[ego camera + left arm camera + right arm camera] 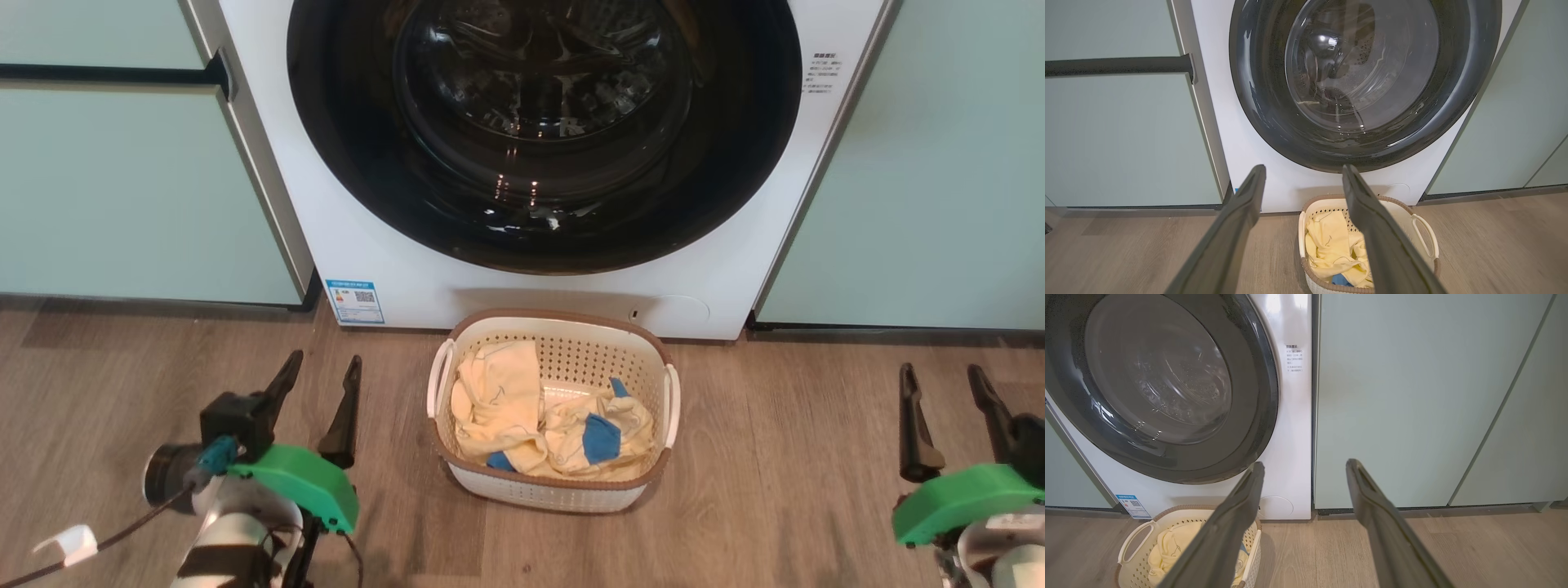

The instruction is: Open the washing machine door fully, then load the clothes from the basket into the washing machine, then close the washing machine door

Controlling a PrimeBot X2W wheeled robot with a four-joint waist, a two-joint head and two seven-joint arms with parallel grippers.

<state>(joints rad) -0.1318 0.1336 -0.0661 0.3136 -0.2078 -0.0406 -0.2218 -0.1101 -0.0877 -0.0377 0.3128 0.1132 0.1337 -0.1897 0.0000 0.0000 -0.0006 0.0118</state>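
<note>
Both spread wide and empty: left pincer (325,358) and right pincer (940,369), held over the wood floor (775,425). The basket (539,494) stands on the floor between the two pincers, with the clothes (522,416) heaped inside. Beyond it, ahead of both pincers, the washing machine door (359,188) sits closed, flush against the washing machine (408,278).

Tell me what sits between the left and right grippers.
In the head view, a cream-white perforated plastic basket with a brown rim, holding pale yellow clothes with blue patches, stands between the left gripper and right gripper; bare wooden floor either side.
</note>
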